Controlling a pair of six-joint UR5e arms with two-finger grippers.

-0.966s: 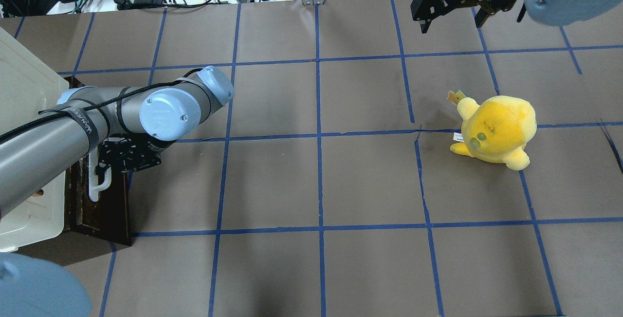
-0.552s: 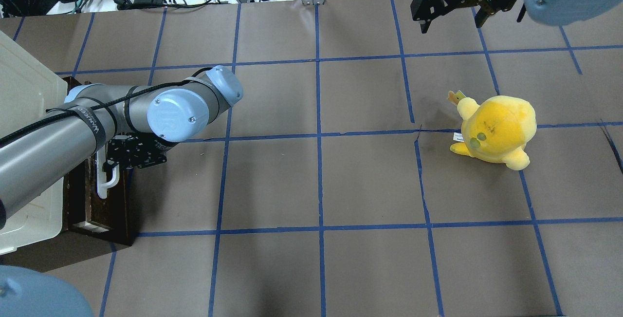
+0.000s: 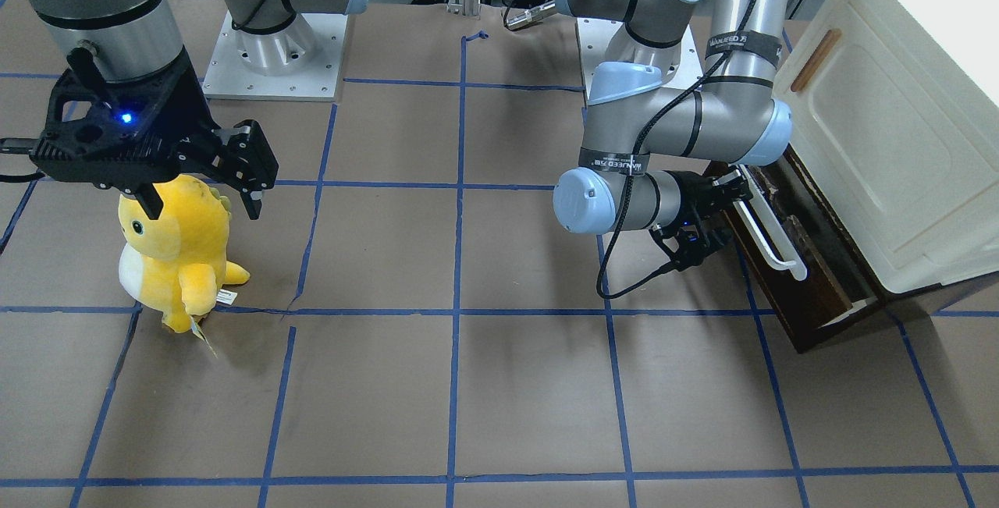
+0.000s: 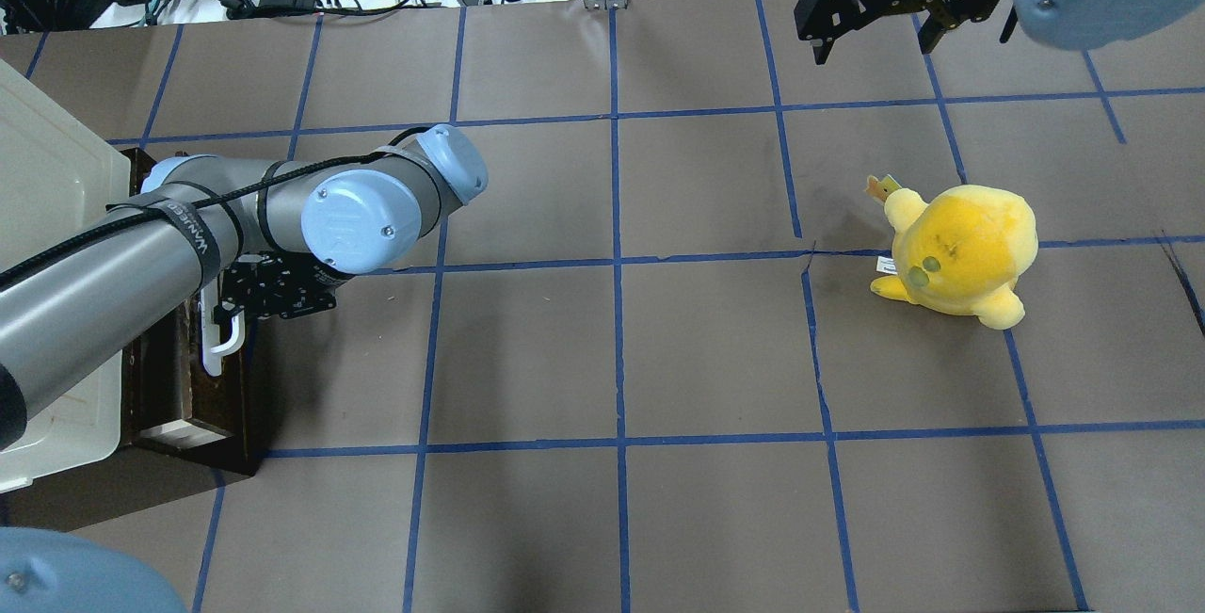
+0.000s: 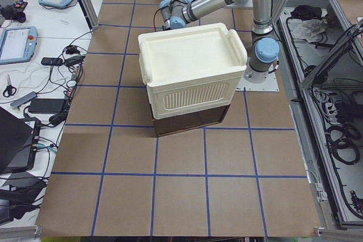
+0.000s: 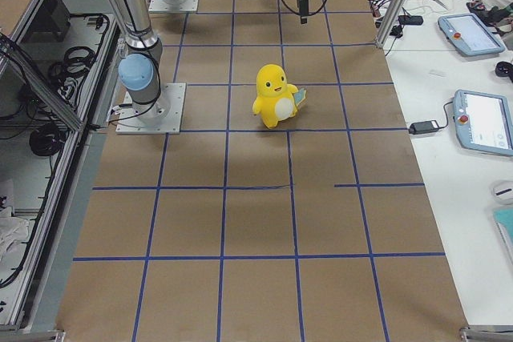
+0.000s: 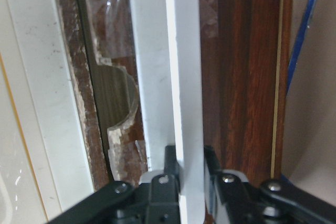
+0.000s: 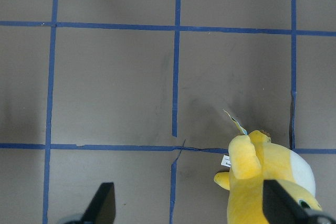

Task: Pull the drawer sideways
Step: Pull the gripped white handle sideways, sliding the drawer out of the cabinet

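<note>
The drawer [image 4: 174, 387] has a dark brown front and sticks out a little from under the cream-white cabinet [image 4: 47, 180] at the table's left; a pale side edge shows. My left gripper [image 4: 226, 300] is shut on its long white bar handle [image 4: 215, 354]. The left wrist view shows both fingers clamped on the handle [image 7: 181, 77] against the brown front [image 7: 241, 77]. In the front-facing view the left gripper [image 3: 730, 200] holds the handle [image 3: 769, 239] near its upper end. My right gripper [image 4: 871, 34] is open and empty, high over the far right.
A yellow plush toy [image 4: 960, 250] stands on the right half of the table, below the right gripper [image 3: 199, 196], and shows in the right wrist view [image 8: 268, 182]. The cabinet [image 3: 890, 126] has a small brown handle. Cables and devices lie beyond the far edge.
My left arm has moved to the right with the white handle in its grip, and the drawer has slid out a little from the cabinet. The right arm and the plush have not moved.
</note>
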